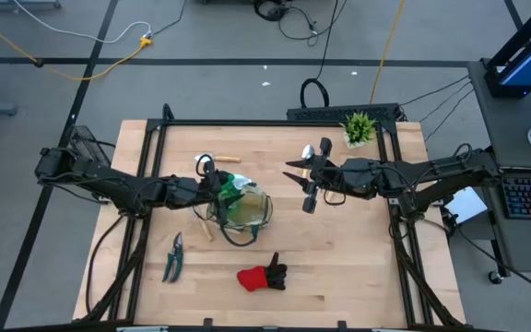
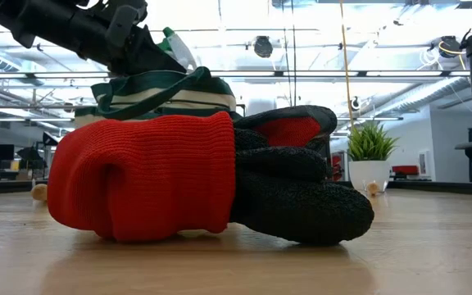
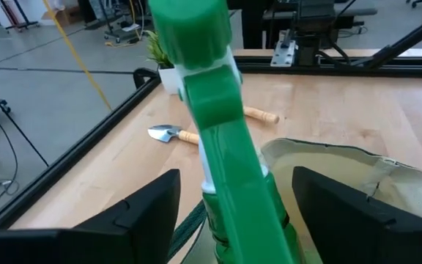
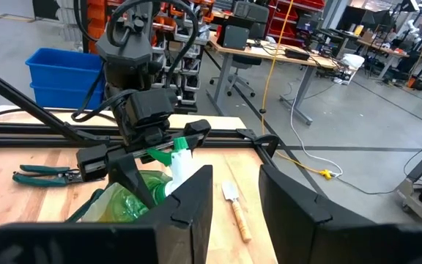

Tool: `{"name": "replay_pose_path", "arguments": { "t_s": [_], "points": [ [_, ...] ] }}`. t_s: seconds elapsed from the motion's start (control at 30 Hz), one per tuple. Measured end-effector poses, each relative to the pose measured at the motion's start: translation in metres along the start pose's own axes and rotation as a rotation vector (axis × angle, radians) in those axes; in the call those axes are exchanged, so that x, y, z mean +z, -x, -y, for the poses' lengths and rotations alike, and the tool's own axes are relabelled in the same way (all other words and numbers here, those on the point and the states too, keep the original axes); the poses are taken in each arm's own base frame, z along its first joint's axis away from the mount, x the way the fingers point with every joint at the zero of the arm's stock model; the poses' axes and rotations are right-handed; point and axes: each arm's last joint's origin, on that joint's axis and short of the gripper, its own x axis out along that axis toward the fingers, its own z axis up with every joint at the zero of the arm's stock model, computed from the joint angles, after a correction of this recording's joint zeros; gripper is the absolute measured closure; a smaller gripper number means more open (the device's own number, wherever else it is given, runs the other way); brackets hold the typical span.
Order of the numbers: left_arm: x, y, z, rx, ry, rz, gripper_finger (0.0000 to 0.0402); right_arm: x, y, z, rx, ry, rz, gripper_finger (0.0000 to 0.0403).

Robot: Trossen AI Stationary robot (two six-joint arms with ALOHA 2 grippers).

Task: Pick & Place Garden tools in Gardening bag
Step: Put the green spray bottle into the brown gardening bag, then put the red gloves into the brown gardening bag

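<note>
My left gripper (image 1: 218, 187) is over the far-left rim of the tan gardening bag (image 1: 247, 210) and is shut on a green-and-white spray bottle (image 3: 226, 147). The bottle's lower body reaches down into the bag's open mouth (image 4: 127, 202). My right gripper (image 1: 304, 181) is open and empty, in the air to the right of the bag. A metal trowel with a wooden handle (image 1: 219, 160) lies flat behind the bag. Pruning shears (image 1: 173, 256) and a red-and-black glove (image 1: 264, 277) lie flat near the front edge. My left gripper has the spray bottle between its two fingers (image 3: 149, 209), low on the neck and body (image 3: 244, 220); the place of contact lies below the wrist picture's edge. The fingers come from the table's left, slanting down. The bottle stands tilted, head up, its bottom inside the bag.
A small spiky potted plant (image 1: 359, 129) stands at the far right corner. A second wooden handle (image 1: 203, 228) shows at the bag's near-left side. The glove (image 2: 203, 176) fills the low view, with the bag (image 2: 166, 90) behind it. Bare wood lies right of the glove.
</note>
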Motion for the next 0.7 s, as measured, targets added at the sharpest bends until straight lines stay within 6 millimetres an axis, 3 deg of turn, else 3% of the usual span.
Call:
{"name": "replay_pose_path", "arguments": {
  "t_s": [0.37,0.7],
  "points": [
    [0.0045,0.001,0.0036,-0.014,-0.077,0.014,0.0121,0.0,0.0,0.0,0.0,0.0,0.0,0.0298],
    [-0.0049,0.0013,0.0034,-0.024,-0.12,-0.077,0.0121,0.0,0.0,0.0,0.0,0.0,0.0,0.0298]
  ]
}}
